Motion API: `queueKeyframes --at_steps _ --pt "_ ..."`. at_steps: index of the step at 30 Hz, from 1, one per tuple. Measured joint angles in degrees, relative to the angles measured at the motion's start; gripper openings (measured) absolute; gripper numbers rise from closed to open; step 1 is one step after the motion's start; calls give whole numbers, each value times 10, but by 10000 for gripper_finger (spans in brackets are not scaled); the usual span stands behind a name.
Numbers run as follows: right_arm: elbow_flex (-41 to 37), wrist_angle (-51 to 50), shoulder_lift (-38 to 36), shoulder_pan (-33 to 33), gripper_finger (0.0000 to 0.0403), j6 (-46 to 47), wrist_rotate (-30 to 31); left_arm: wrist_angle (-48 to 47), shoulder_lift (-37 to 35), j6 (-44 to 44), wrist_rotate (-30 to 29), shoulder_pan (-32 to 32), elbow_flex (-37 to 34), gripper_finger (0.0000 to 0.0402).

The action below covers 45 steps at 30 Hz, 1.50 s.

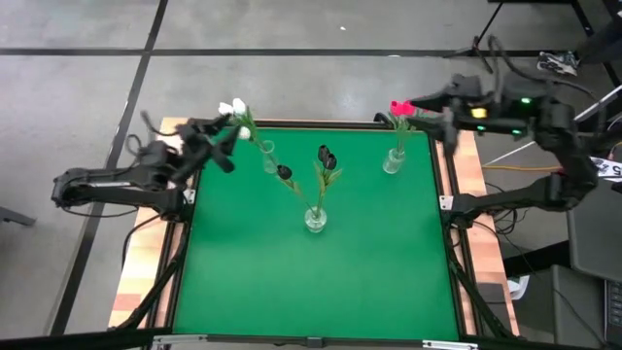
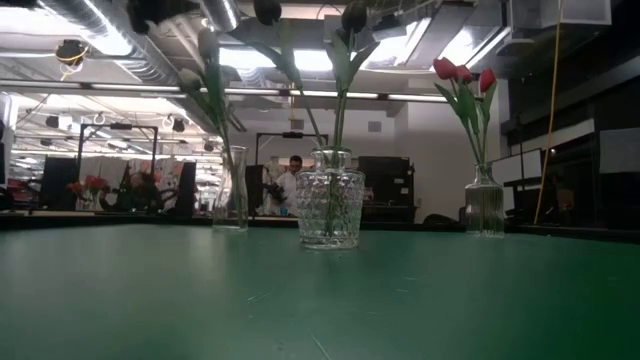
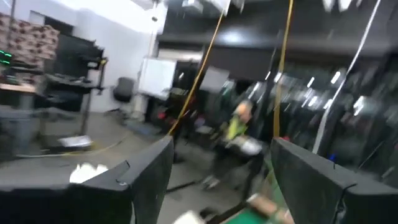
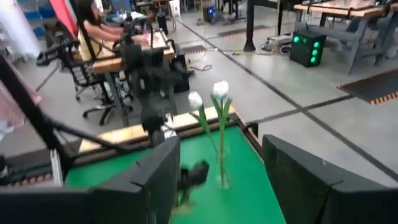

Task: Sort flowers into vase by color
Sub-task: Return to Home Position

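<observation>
My left end effector hung released beside the white tulips, left of the middle vase; my right end effector, released too, sat by the pink tulips, right of that vase. Backing away, I judged, wanted a rise clear of the tulips first

Little readable is showing in any of the views: only a number 5 on a white label at the far right edge of the high view can be made out.
</observation>
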Motion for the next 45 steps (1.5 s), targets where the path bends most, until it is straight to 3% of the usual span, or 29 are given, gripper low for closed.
queueKeyframes --at_steps 3,5,8,13,16,19,25,33,40,45 --pt "0 -65 -29 0 225 5 4 0 -44 -9 0 -20 10 265" --pt "0 -97 -51 0 225 43 41 0 -71 -16 0 -33 12 265" --pt "-17 -75 -91 0 225 17 81 -1 -111 -67 0 -52 12 265" --pt "-77 -6 -181 0 225 -16 -52 -50 -169 -68 11 -74 13 265" --pt "-148 19 -250 0 225 4 -45 -108 -204 -81 11 -87 13 265" --pt "-253 108 -316 0 225 27 -42 -162 -234 -114 24 -99 13 265" --pt "-477 291 -424 0 225 54 -35 -207 -263 -132 108 -111 13 265" --pt "-667 436 -516 0 225 136 -52 -265 -283 -127 322 -111 13 265" --pt "-737 478 -574 0 225 160 -60 -327 -314 -156 325 -111 -6 265" --pt "-762 477 -603 0 225 170 -59 -321 -355 -147 265 -111 -66 265"
